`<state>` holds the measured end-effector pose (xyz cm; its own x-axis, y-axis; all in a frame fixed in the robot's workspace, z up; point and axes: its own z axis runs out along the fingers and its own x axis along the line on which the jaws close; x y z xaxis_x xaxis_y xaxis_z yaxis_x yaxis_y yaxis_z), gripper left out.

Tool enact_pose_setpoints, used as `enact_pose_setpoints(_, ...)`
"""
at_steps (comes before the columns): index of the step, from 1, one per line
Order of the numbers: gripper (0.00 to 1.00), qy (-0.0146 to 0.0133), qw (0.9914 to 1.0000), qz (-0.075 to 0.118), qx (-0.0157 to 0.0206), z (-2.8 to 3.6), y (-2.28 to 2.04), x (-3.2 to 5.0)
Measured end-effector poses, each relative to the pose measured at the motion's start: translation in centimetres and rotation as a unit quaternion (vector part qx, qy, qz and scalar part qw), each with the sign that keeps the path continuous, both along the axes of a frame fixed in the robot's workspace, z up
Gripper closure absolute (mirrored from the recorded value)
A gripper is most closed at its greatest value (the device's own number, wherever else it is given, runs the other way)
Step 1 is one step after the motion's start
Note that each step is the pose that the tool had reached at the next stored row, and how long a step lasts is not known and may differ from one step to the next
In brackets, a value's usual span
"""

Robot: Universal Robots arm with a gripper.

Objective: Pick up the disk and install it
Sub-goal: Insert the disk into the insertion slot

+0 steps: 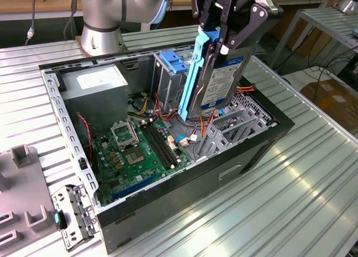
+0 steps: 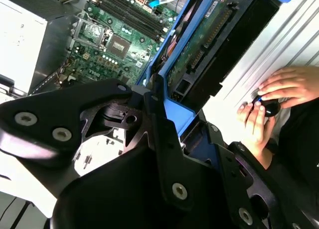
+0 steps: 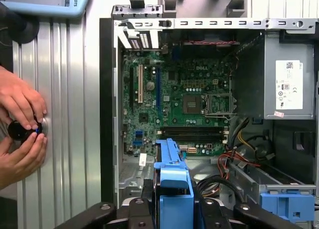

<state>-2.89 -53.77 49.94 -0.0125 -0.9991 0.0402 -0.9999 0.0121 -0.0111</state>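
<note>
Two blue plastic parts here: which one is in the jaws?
The blue carrier on the disk, held upright above the open case by the gripper. The other, the blue latch, sits atop the drive cage, untouched.

The disk (image 1: 224, 81) hangs on edge in the hand (image 1: 221, 42), above the open case (image 1: 184, 206).

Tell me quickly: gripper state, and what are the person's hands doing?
Gripper: shut on the dark metal hard drive with white label and blue plastic rails.
Person's hands: both on a small black round object.
</note>
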Motion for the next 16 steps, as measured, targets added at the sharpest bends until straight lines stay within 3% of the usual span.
enact_pose_setpoints(3, 0.63, 0.0006, 1.0, 0.0, 0.0, -0.02, -0.29, 0.71)
enact_pose_setpoints(6, 0.63, 0.0008, 1.0, 0.0, 0.0, -0.04, -0.53, 1.93)
enact_pose_setpoints(16, 0.63, 0.0008, 1.0, 0.0, -0.0001, -0.33, -0.93, 4.87)
